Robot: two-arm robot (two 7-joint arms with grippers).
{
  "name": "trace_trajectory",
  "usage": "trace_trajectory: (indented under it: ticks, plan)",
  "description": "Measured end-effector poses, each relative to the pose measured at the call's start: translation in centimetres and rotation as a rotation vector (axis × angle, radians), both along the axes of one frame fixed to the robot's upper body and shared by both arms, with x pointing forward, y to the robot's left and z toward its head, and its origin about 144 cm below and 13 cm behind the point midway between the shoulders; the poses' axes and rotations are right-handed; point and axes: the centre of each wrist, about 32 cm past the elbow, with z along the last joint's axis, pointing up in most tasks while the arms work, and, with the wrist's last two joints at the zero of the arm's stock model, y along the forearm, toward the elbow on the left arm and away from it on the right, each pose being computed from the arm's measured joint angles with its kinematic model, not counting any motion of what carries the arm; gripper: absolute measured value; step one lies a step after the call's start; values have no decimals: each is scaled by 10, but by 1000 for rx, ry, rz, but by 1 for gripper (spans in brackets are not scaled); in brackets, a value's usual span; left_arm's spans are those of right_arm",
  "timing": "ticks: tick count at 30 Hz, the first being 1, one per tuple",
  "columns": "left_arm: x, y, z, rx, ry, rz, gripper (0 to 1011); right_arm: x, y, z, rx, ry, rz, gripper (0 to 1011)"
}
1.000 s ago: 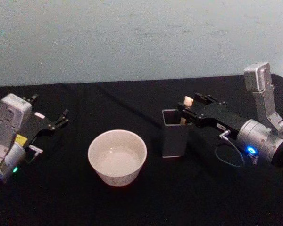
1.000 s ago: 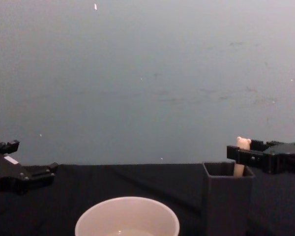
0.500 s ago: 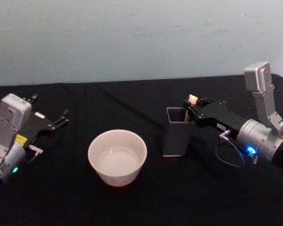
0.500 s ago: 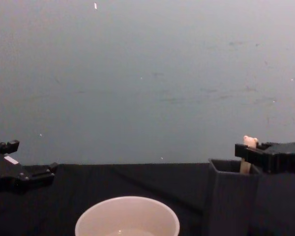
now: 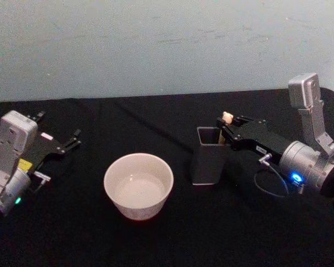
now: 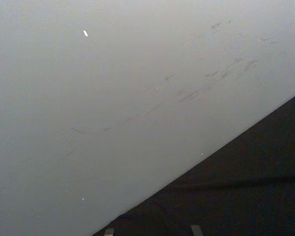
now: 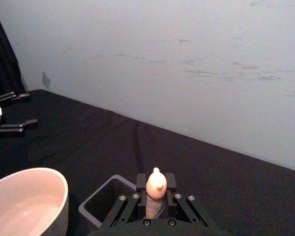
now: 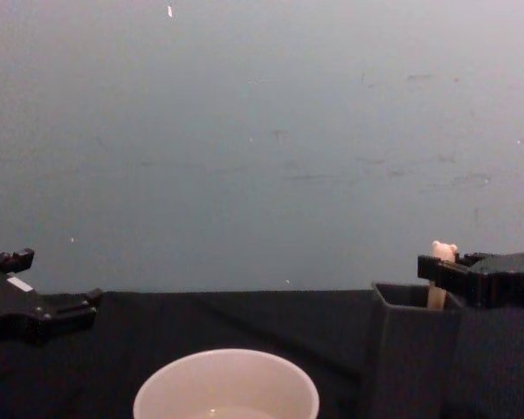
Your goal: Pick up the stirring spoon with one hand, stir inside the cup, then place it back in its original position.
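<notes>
Fingers point(image 8: 70, 305) of left gripper point(image 5: 60, 129) spread apart, empty, far left above black table point(image 5: 89, 233). Cup point(image 5: 134, 210) in middle. Grey box point(image 5: 207, 167) just right of cup. Stirring spoon point(image 5: 226, 117) stands in box. Right gripper point(image 5: 226, 127) pinches spoon under bear head.

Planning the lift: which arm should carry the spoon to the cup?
Right. The right gripper is shut on the stirring spoon in the holder box; the left gripper sits open beyond the cup.
</notes>
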Motion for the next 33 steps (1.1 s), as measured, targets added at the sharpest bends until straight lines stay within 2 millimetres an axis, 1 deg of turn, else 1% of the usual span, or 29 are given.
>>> trace_trajectory:
  ticks: [16, 24, 33]
  plan:
    - [0, 0, 0, 0, 0, 0, 1001, -1, 0, 1, 8, 4, 19, 218]
    - [0, 0, 0, 0, 0, 0, 1001, -5, 3, 7, 47, 9, 50, 218]
    - [0, 0, 0, 0, 0, 0, 1001, -8, 3, 19, 84, -14, 55, 218]
